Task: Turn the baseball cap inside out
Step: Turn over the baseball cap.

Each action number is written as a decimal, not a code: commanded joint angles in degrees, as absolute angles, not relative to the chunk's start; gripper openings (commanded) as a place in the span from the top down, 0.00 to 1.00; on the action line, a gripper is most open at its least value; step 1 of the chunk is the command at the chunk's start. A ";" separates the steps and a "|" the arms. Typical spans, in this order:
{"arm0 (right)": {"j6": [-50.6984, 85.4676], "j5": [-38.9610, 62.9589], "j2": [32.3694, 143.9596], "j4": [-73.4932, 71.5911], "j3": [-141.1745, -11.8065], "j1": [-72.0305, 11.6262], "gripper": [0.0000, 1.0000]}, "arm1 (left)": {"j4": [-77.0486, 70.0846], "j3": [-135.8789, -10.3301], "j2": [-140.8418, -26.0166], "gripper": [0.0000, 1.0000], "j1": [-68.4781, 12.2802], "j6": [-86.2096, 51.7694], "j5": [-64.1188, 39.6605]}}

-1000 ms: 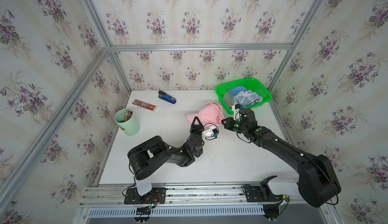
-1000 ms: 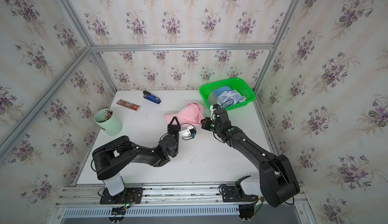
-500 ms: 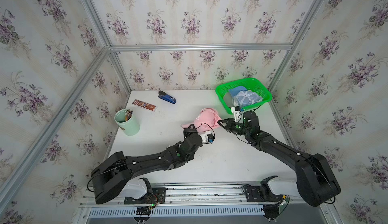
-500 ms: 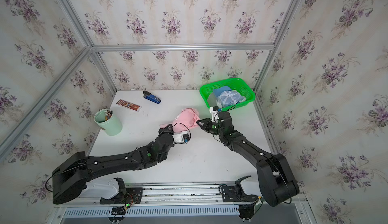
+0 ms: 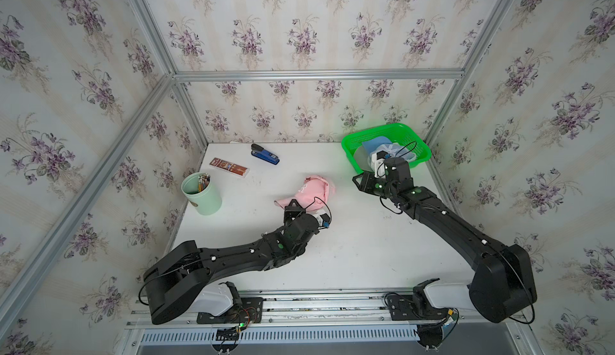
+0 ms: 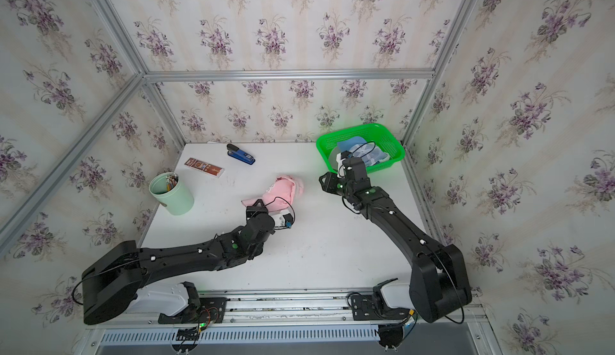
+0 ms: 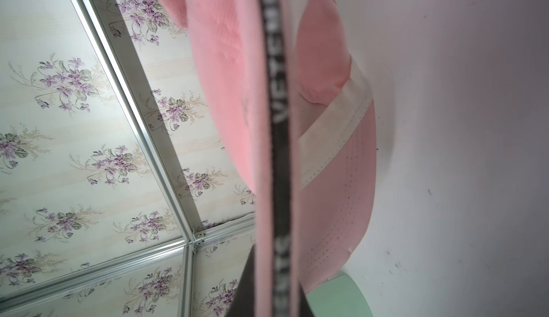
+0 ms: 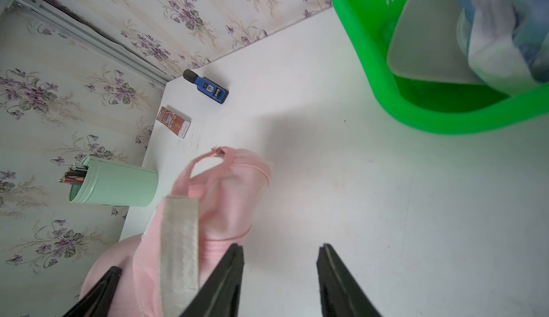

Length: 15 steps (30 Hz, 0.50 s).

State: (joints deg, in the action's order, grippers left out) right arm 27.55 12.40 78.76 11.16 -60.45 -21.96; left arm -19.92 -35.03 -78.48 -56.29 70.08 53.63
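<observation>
Held up crumpled above the middle of the table (image 5: pixel 349 256), the cap (image 5: pixel 314 188) shows pink in both top views, with one end reaching the left gripper (image 5: pixel 293 205). That gripper's jaws are clenched on the cap's edge. From above, its wrist hides the pinch, and the left wrist view shows pink cloth and a white band (image 7: pixel 335 128) beside a dark lettered strap. The right gripper (image 8: pixel 280 268) is released, jaws apart over bare table, just beside the cap and not touching it. Its wrist covers part of the basket (image 5: pixel 421 150), so the blue and white things inside cannot be named.
</observation>
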 commanded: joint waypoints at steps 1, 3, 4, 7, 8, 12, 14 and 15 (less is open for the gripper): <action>21.69 9.54 82.03 18.56 -67.54 -22.93 0.52 | -29.48 -33.98 -79.44 1.00 -56.70 78.30 54.78; 19.02 6.99 85.17 22.81 -72.95 -25.11 0.49 | -34.18 -33.13 -80.56 1.00 -57.32 83.10 54.38; 17.60 5.94 87.01 24.88 -75.61 -26.30 0.49 | -37.20 -32.58 -82.09 1.00 -57.63 85.55 54.00; 14.34 3.01 91.35 29.27 -80.82 -29.73 0.48 | -41.70 -32.34 -84.48 1.00 -58.79 89.12 54.02; 13.21 2.00 92.64 30.47 -82.17 -30.39 0.48 | -43.03 -32.28 -85.03 1.00 -59.41 89.97 54.14; 9.24 -1.18 97.27 34.80 -86.68 -35.68 0.47 | -44.98 -32.25 -86.04 1.00 -61.19 91.53 54.63; 7.83 -1.69 99.08 36.51 -87.96 -36.66 0.44 | -45.26 -32.35 -86.02 1.00 -61.89 91.75 54.96; 7.24 -1.96 99.93 37.18 -88.45 -37.03 0.44 | -45.07 -32.36 -85.84 1.00 -62.24 91.76 55.11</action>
